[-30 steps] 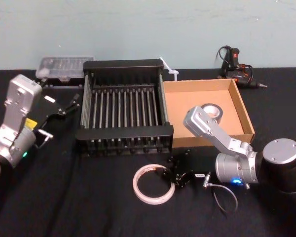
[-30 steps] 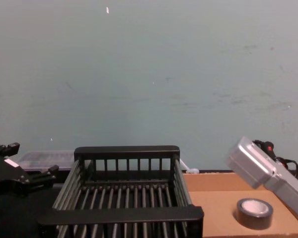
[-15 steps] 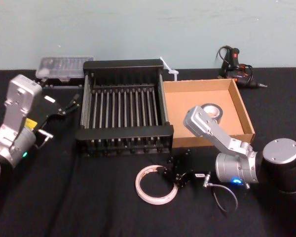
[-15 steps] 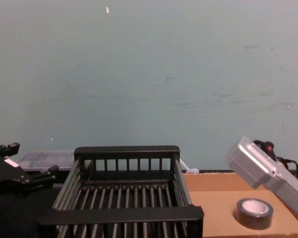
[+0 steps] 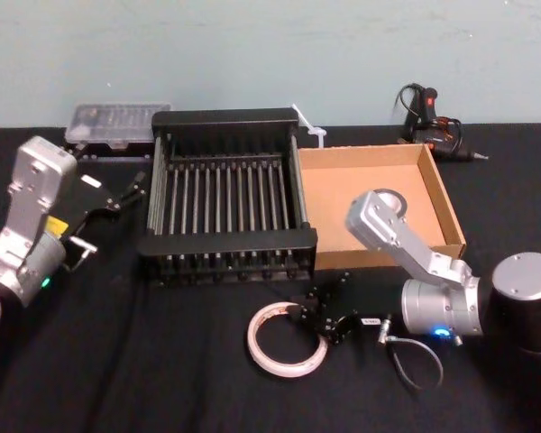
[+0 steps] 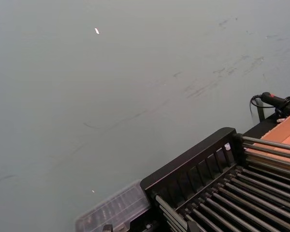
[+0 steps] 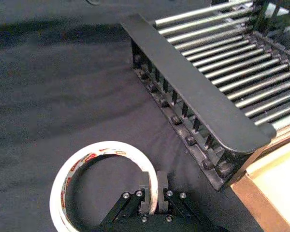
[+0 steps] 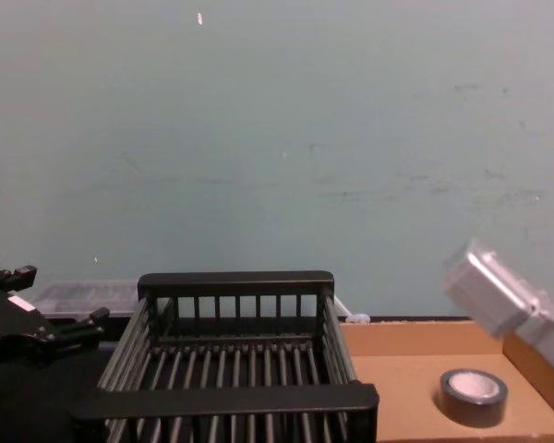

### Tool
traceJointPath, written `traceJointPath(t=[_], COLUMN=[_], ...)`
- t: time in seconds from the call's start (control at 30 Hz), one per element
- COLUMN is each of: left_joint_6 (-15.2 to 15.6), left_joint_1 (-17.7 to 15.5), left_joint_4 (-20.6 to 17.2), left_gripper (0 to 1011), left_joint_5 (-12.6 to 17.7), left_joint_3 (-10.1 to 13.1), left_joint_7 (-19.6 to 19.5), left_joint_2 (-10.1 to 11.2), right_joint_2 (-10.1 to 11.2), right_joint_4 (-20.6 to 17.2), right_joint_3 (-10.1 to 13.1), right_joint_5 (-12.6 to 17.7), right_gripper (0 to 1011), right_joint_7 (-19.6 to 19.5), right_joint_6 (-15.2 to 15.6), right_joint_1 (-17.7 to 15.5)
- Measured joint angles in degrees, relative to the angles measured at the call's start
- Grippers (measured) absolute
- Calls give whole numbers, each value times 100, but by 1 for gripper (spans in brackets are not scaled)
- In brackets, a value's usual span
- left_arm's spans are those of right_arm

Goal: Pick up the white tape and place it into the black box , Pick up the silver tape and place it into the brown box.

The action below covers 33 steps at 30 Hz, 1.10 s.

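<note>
While parked left, right claw (image 7: 152,189) pinches white tape (image 7: 82,164)

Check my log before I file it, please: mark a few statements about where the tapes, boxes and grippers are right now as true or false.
1. The silver tape lies in the brown box. True.
2. The white tape is inside the black box. False: it lies on the black table, in front of that box.
3. The right gripper is shut on the white tape's band. True.
4. The left gripper holds the silver tape. False: it is open with nothing in it, left of the black box.
5. The black box holds no tape. True.
</note>
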Motion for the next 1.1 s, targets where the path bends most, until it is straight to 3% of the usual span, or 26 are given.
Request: traceJointPath(t=[0.53,1.1], left_joint_6=[0,0], left_joint_1=[0,0], left_joint_4=[0,0], left_gripper=[1001,1001], left_joint_5=[0,0], left_joint_3=[0,0], left_joint_7=[0,0], left_joint_2=[0,0], right_joint_2=[407,596], right_joint_4=[-721,-1052], right_joint_3=[180,506], right_joint_5=[391,809], right_gripper=[106,106], right_joint_7=[103,-17], right_joint_6=[-301,-761], right_joint_1=[-259,-523])
